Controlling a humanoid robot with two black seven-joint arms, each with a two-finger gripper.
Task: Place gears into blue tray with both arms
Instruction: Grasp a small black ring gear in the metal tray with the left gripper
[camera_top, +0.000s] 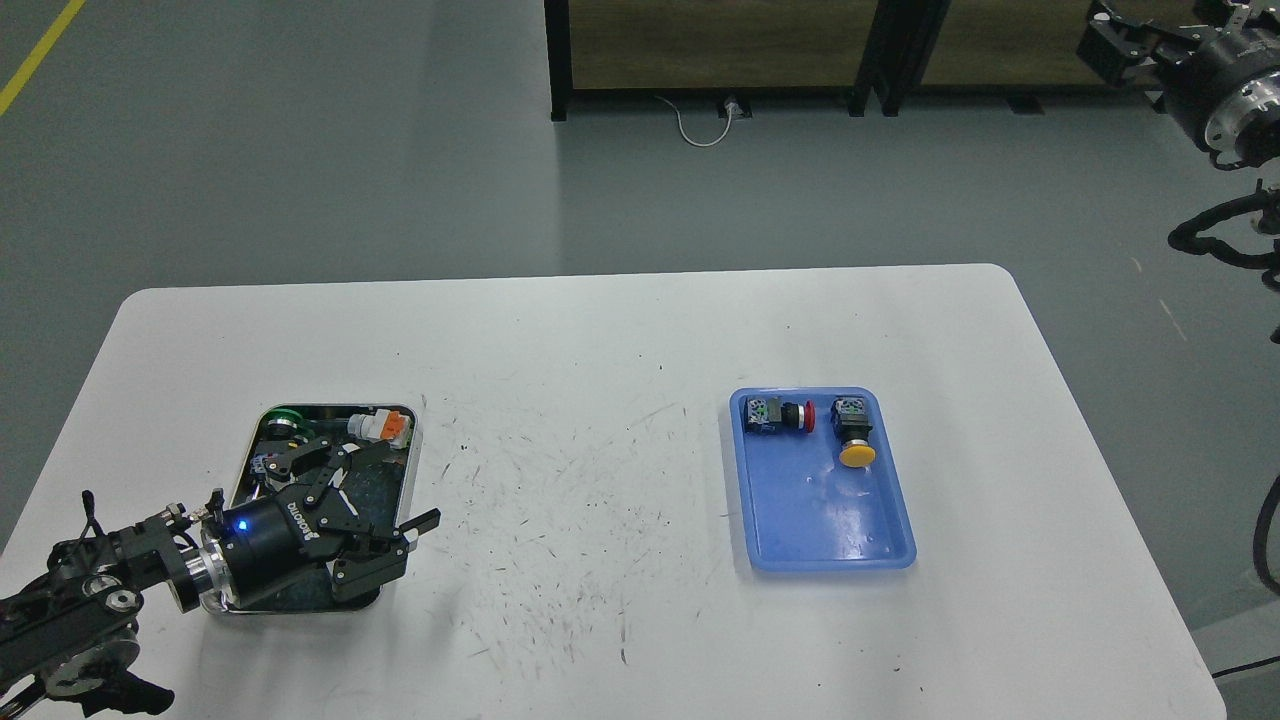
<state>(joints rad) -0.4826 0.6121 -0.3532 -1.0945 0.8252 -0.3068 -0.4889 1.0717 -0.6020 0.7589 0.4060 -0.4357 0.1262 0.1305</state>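
While 2 switches (810, 425) (red, yellow) occupy 1 blue tray (830, 530), gears stay unseen.

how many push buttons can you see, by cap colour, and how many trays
Red-cap button: 1, in the blue tray
Yellow-cap button: 1, in the blue tray
Green-cap button: 1, in the silver tray
Trays: 2
Total: 3 buttons, 2 trays. The left tool hides part of the silver tray, so more may lie there.
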